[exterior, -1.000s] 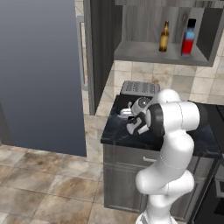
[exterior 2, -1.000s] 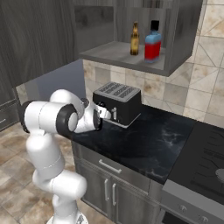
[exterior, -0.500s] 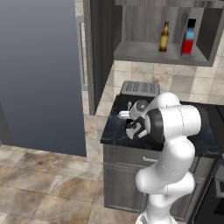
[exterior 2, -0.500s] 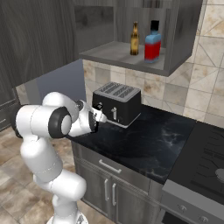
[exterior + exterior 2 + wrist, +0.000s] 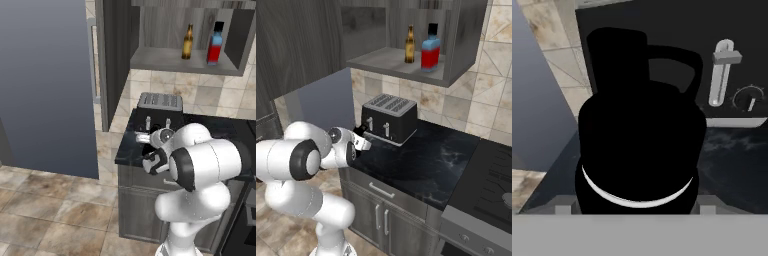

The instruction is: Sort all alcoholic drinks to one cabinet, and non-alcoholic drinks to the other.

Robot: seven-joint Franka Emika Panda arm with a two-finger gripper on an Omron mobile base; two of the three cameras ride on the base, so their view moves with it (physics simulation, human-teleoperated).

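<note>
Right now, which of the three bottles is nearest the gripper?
The all-black bottle, held in the gripper at counter level by the toaster. The amber beer bottle and red-and-blue bottle stand up in the open cabinet.

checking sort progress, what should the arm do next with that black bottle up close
Probably carry the small all-black bottle with a handle to its cabinet. In the hand view it stands close, between the fingertips, in front of the dark toaster, and the fingers look closed on it. The amber beer bottle and red bottle already stand in the open cabinet.
</note>
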